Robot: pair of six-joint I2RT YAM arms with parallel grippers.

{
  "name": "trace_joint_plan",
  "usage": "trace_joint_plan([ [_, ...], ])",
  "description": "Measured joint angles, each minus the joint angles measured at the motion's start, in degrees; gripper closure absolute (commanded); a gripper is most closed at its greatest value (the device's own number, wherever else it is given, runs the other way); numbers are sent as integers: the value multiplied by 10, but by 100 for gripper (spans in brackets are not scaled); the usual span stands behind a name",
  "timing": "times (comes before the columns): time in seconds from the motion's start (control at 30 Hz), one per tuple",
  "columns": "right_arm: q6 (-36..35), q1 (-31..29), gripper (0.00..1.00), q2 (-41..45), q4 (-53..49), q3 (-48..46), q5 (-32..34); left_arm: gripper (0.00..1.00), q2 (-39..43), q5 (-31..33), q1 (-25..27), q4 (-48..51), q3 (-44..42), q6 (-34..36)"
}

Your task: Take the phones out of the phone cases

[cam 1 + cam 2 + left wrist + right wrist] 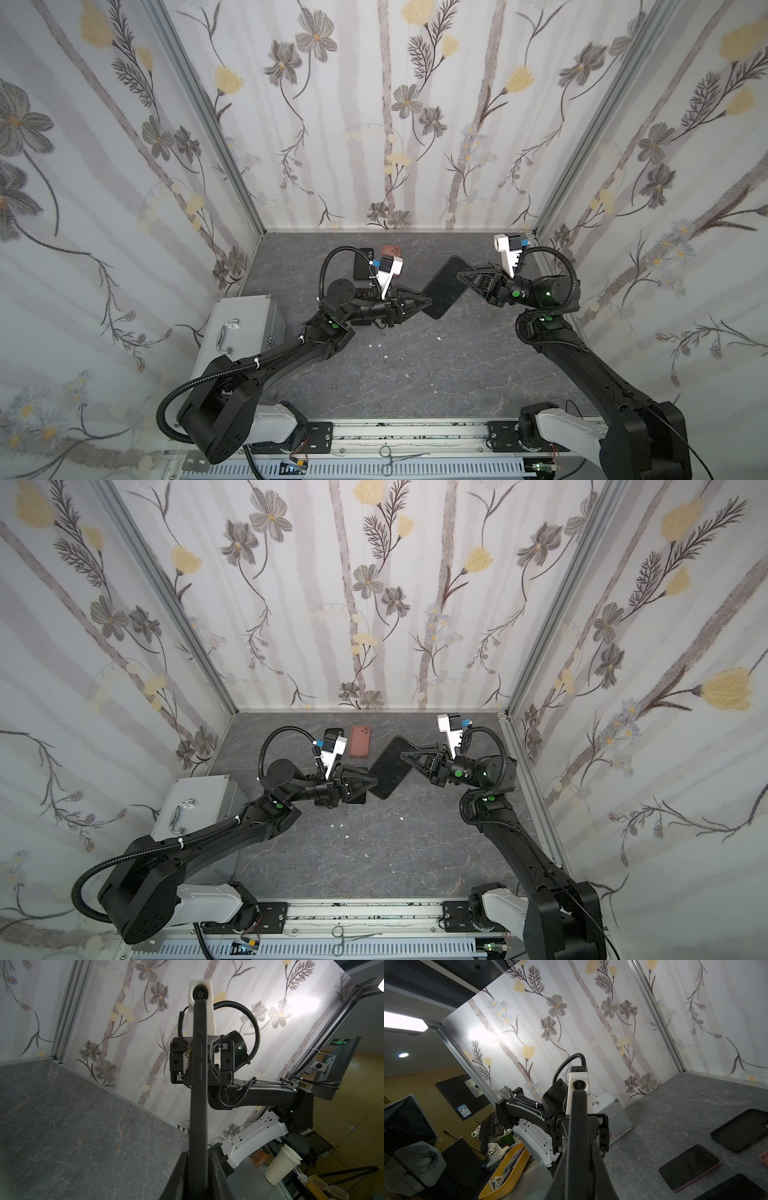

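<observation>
A black phone in its black phone case (446, 289) (388, 769) hangs above the table, turned diagonally, held between both arms. My left gripper (424, 305) (372, 783) is shut on its lower left corner. In the left wrist view the slab (198, 1084) shows edge-on, with the left gripper (197, 1159) pressing on both of its sides. My right gripper (461, 276) (405, 756) is shut on the upper right edge. The right wrist view shows that right gripper (579, 1157) clamped on the thin edge (577, 1126). Where the phone ends and the case begins cannot be told apart.
A pink case (359, 741) and a black case (332, 734) lie at the back of the grey table (415, 374). Another black phone (741, 1129) and a purple-edged phone (689, 1166) lie under the left arm. A silver metal box (241, 328) stands at the left.
</observation>
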State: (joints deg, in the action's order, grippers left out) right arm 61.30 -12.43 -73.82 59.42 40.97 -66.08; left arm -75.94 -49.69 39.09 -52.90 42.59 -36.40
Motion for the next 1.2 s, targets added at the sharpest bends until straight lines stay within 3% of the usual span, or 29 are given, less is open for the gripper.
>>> trace_joint_plan([
  [0.13,2,0,100,0,7,-2,0,100,1,0,1,0,0,-2],
  [0.4,0,0,99,1,7,-5,0,100,3,7,-1,-4,-9,4],
  [0.57,-41,0,82,14,-41,-1,1,100,7,14,-4,-6,-17,15],
  [0.7,-114,6,55,49,-133,11,42,100,16,21,-11,15,-17,32],
  [0.77,-163,5,48,67,-192,29,81,100,23,33,-14,35,-17,49],
  [0.83,-210,5,30,85,-242,43,118,100,32,47,-13,56,-17,62],
  [0.97,-277,5,20,103,-305,55,179,100,33,66,-14,138,3,107],
  [1.2,-368,5,20,94,-414,108,210,100,53,92,-14,283,57,212],
])
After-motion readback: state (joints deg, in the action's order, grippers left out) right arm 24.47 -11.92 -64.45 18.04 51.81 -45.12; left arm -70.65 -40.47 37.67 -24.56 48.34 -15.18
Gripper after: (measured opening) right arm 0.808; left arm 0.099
